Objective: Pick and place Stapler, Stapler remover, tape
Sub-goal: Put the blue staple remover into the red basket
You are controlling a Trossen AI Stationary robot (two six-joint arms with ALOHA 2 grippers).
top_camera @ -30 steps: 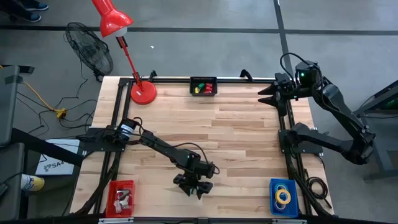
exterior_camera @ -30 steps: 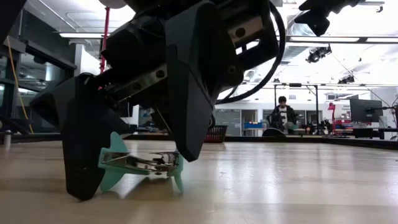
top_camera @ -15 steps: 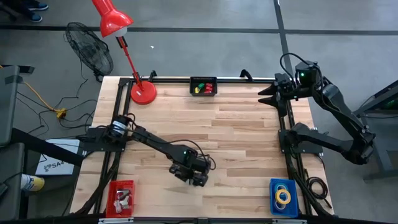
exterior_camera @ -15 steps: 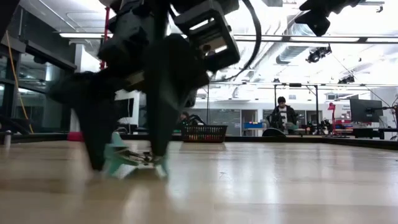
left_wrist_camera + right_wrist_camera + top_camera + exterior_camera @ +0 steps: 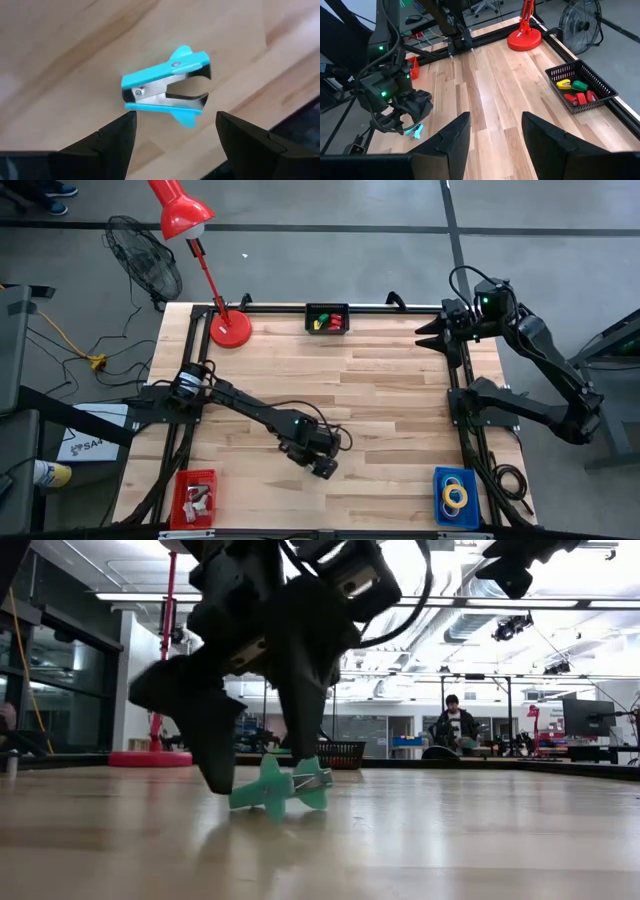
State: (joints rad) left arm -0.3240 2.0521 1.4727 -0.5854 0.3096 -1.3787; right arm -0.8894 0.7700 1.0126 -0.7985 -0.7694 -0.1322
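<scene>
The stapler remover (image 5: 167,85), teal with metal jaws, lies on its side on the wood table (image 5: 380,400) near the front middle; it also shows in the low view (image 5: 280,786) and the right wrist view (image 5: 415,131). My left gripper (image 5: 175,116) hangs just above it, open and slanting down, one finger on each side without touching; in the high view (image 5: 320,466) it covers the remover. Rolls of tape (image 5: 456,495) lie in a blue bin (image 5: 440,480) at the front right. My right gripper (image 5: 492,145) waits open, raised over the far right corner (image 5: 428,335). No stapler can be made out.
A red bin (image 5: 196,496) with pale items sits at the front left. A black basket (image 5: 327,319) with red, green and yellow items stands at the far edge, with a red desk lamp's base (image 5: 230,330) at the far left. A person (image 5: 456,725) sits far behind.
My left gripper has risen a little off the table, drifted slightly toward the far edge and rolled about its own axis, its fingers staying apart. The stapler remover, which stood between the fingertips, now lies turned about on the table below them.
</scene>
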